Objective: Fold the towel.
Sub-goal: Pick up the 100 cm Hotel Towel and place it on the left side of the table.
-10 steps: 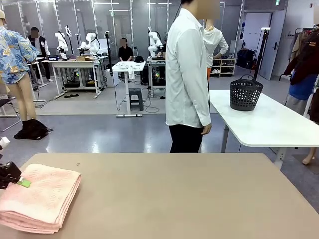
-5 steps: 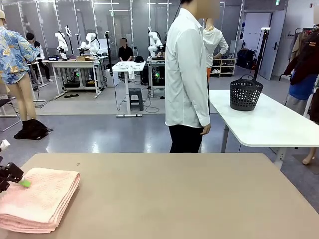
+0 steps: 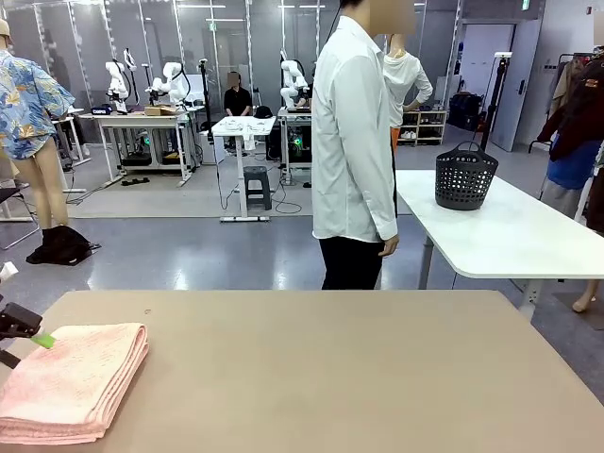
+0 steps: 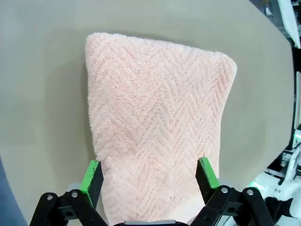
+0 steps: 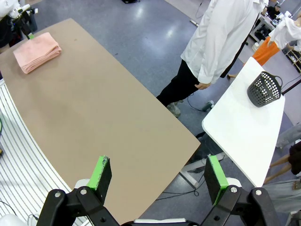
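Observation:
The salmon-pink towel (image 3: 71, 382) lies folded into a thick stack at the table's near left corner. My left gripper (image 3: 24, 332) sits at the towel's far left edge, just off the cloth. In the left wrist view the towel (image 4: 157, 127) stretches away below my left gripper (image 4: 149, 175), whose green-padded fingers stand open to either side of the cloth without holding it. My right gripper (image 5: 159, 178) is open high above the table, and from there the towel (image 5: 37, 51) shows as a small stack at the table's far end.
A person in a white shirt (image 3: 354, 142) stands at the far side of the brown table (image 3: 340, 368), side on. Behind, a white table (image 3: 510, 231) carries a dark basket (image 3: 465, 176).
My left gripper has opened and let go of the towel, drawing back a little to the left. The towel's top layer has settled flat onto the stack.

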Robot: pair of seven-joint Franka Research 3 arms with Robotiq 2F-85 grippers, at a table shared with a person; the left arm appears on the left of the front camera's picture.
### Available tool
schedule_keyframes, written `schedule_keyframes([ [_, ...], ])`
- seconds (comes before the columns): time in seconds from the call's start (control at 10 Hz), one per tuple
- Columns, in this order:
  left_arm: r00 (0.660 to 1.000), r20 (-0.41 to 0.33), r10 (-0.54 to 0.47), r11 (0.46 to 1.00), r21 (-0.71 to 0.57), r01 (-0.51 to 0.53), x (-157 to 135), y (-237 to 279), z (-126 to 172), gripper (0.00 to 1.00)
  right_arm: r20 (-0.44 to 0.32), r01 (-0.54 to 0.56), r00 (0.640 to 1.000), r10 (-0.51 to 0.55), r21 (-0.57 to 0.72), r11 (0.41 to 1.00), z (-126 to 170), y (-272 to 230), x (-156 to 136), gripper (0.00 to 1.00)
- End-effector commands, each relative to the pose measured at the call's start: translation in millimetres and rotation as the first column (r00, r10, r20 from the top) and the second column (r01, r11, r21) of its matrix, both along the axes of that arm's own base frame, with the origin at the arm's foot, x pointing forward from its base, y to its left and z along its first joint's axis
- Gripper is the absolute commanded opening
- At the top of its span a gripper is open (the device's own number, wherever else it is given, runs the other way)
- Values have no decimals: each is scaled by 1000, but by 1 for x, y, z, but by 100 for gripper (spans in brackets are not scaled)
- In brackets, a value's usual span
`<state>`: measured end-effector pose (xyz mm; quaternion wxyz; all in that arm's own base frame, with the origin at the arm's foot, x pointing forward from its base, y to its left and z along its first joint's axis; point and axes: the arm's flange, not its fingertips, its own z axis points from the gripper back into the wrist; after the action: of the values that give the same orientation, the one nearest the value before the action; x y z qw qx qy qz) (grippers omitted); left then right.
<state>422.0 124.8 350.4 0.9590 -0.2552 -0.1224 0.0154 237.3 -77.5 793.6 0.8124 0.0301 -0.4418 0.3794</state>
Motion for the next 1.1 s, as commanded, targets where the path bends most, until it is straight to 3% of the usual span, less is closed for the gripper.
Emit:
schedule_keyframes([
  [0.0, 999, 30, 19, 998, 57, -21, -11, -1, 27, 100, -1, 4, 1000, -4, 1, 1000, 0, 0, -1, 100],
  [0.3, 997, 77, -30, 998, 65, 25, -19, -9, 48, 100, -1, 4, 1000, -4, 1, 1000, 0, 0, -1, 100],
  [0.4, 998, 62, -13, 998, 55, 9, -6, 2, 40, 100, -1, 4, 1000, -4, 1, 1000, 0, 0, -1, 100],
  [1.0, 998, 62, -13, 998, 55, 9, -6, 2, 40, 100, -1, 4, 1000, -4, 1, 1000, 0, 0, -1, 100],
])
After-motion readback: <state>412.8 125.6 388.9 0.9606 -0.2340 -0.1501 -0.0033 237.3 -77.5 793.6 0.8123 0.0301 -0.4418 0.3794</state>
